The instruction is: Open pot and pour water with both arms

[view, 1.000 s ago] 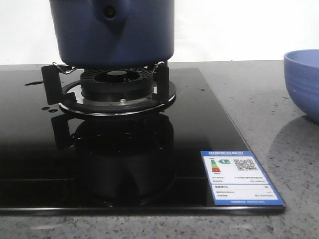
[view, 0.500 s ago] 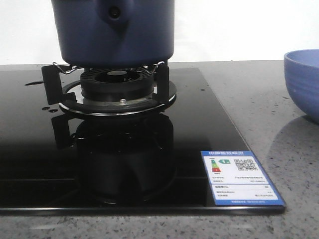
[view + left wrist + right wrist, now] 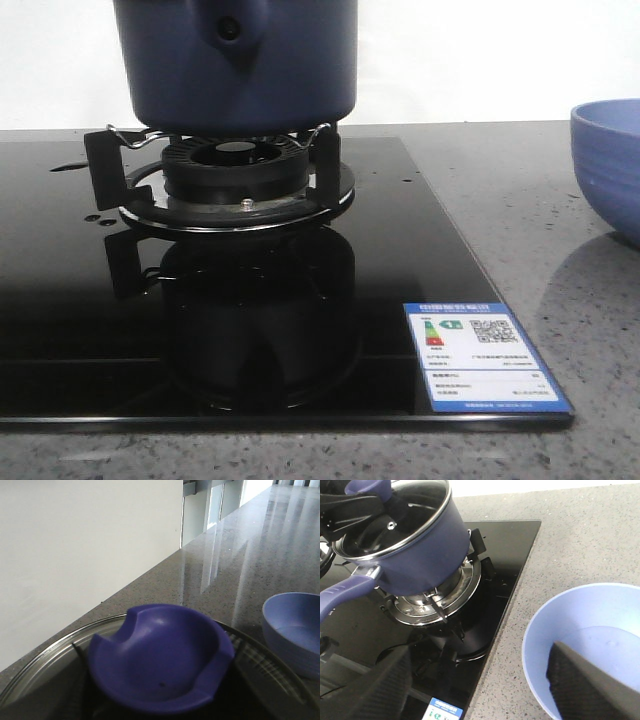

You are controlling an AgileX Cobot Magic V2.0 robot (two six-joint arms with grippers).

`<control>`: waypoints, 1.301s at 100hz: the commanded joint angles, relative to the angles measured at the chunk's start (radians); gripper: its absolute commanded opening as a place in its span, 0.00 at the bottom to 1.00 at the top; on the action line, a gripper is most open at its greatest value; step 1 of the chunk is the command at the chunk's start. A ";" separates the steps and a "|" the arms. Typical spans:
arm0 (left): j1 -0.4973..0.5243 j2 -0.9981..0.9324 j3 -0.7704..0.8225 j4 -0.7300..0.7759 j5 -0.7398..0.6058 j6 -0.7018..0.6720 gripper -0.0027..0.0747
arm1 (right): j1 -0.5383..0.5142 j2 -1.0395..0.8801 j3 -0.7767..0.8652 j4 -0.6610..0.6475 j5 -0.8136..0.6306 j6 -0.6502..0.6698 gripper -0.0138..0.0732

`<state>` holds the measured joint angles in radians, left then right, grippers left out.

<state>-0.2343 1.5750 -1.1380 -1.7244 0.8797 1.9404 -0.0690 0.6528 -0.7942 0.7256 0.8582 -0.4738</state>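
Sitting on the stove burner [image 3: 240, 180], the pot [image 3: 235, 65] has its glass lid [image 3: 395, 515] on. I think the lid-lifting step is on. The left gripper is at the lid knob [image 3: 160, 655]; its grip is hidden. The right gripper [image 3: 480, 680] hangs wide open, holding nothing. Next: lift the lid straight up.

The right gripper [image 3: 480, 700] points steeply downward, its two dark, textured fingers [image 3: 582, 690] spread wide apart, jaws plainly parted with a broad gap between them. Ahead of this claw and off to its left, the left gripper [image 3: 372, 500] shows only as black finger parts reaching in roughly level; how far its jaws are closed cannot be made out, and its own wrist view shows no clear fingers
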 commanded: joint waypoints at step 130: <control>0.223 -0.551 -0.060 0.215 0.001 -0.456 0.27 | -0.189 0.416 -0.331 -0.334 0.180 0.316 0.75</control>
<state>0.0071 1.0636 -1.1673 -1.4494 0.9219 1.5180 -0.2318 1.0522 -1.0584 0.4573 0.9989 -0.2007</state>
